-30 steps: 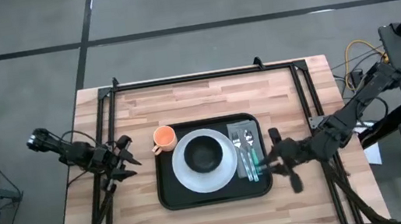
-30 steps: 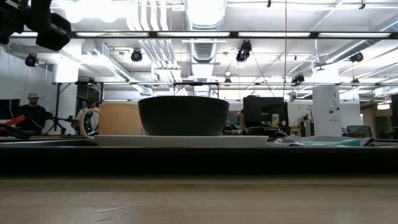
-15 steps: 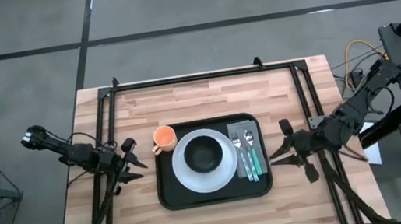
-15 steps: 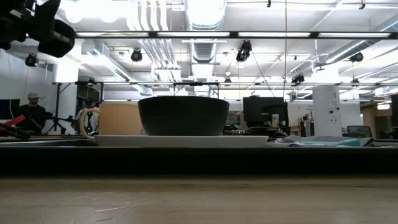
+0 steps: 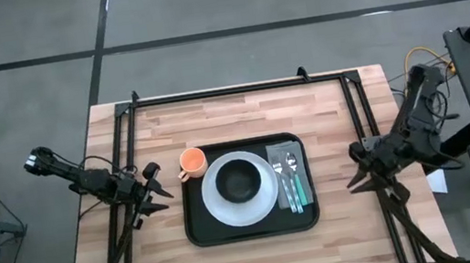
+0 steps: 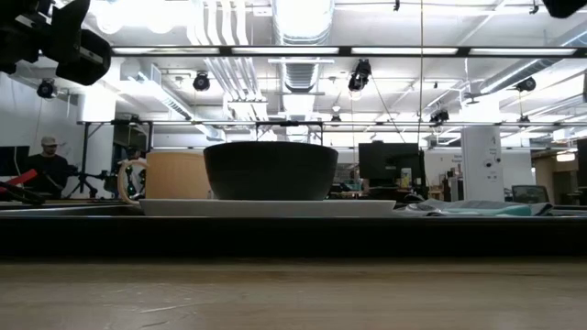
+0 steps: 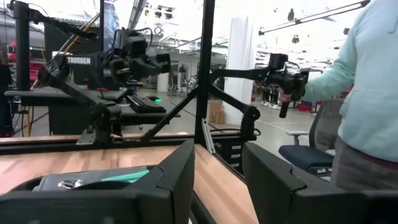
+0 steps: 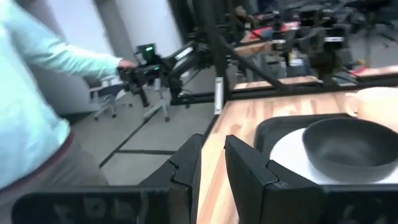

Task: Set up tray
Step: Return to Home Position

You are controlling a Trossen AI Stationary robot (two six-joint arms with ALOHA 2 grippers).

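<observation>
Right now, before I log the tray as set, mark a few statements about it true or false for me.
The dark bowl sits on the white plate. True.
The orange cup stands on bare wood off the tray. False: the cup stands on the tray, beside the plate.
The green spoon lies on the grey napkin. True.
The right tool grips the green spoon. False: it is open and empty, beside the tray.
The left tool hovers over the plate. False: it is off the tray, on the other side.
</observation>
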